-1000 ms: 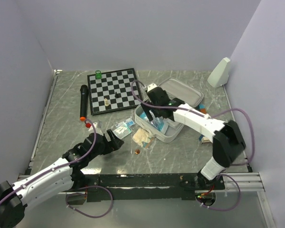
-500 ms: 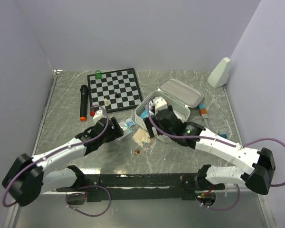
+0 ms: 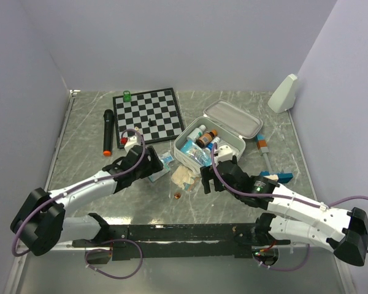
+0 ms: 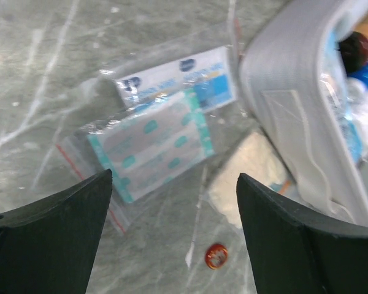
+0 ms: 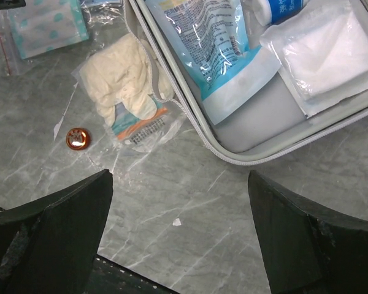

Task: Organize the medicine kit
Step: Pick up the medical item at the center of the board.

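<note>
The white-and-black left arm (image 3: 89, 187) is lying stretched low toward centre, its black two-finger left gripper (image 3: 151, 165) gaping wide and empty, while the matching right arm (image 3: 300, 208) is angling in from the right, its black right gripper (image 3: 208, 179) likewise spread and empty.

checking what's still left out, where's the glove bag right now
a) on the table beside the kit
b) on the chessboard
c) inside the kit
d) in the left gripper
a: the glove bag lies on the table right beside the kit, outside its rim.
</note>
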You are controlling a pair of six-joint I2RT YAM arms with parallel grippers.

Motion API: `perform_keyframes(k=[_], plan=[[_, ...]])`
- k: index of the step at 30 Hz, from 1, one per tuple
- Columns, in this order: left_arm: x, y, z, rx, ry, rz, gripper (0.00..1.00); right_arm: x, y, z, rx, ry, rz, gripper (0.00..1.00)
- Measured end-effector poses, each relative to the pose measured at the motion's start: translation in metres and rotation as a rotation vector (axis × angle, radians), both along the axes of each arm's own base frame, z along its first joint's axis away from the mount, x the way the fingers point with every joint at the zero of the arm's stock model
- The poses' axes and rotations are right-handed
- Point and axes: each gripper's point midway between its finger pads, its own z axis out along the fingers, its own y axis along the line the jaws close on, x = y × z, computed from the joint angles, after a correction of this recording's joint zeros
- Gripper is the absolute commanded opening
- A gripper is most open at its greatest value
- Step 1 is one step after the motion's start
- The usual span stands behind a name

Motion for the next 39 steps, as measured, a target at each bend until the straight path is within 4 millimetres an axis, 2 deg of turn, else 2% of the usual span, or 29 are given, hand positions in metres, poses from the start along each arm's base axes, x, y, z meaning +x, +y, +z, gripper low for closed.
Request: perform_keyframes(k=[5,9,11,13,17,24,30,34,39], plan=[[-0.012,-0.019,0.007,-0.083,-0.017,-0.075,0.84,0.000,0.002,0.002,0.008,-0.003,0.002,0.95],[-0.050,-0.062,0.003,-0.078,-0.001,-0.246,0.82,0.000,0.004,0.000,0.009,0.004,0.011,0.95],[-0.076,-0.091,-0.003,-0.063,0.024,-0.353,0.79,-0.001,0.005,-0.001,0.010,0.011,0.016,0.95],[-0.086,-0.101,-0.011,-0.048,0.044,-0.386,0.76,-0.002,0.006,-0.001,0.012,0.013,0.019,0.95],[-0.088,-0.100,-0.028,0.032,0.082,-0.380,0.74,-0.004,0.004,0.001,0.022,0.015,0.016,0.94],[-0.081,-0.112,-0.032,0.143,0.079,-0.379,0.67,-0.009,-0.006,0.007,0.032,0.011,0.002,0.94],[-0.088,-0.109,-0.050,0.263,0.101,-0.387,0.65,-0.013,-0.017,0.014,0.044,-0.001,-0.019,0.94],[-0.089,-0.109,-0.050,0.293,0.096,-0.386,0.63,-0.015,-0.022,0.015,0.044,-0.004,-0.028,0.94],[-0.089,-0.105,-0.052,0.325,0.094,-0.381,0.54,-0.016,-0.025,0.014,0.035,0.000,-0.037,0.93]])
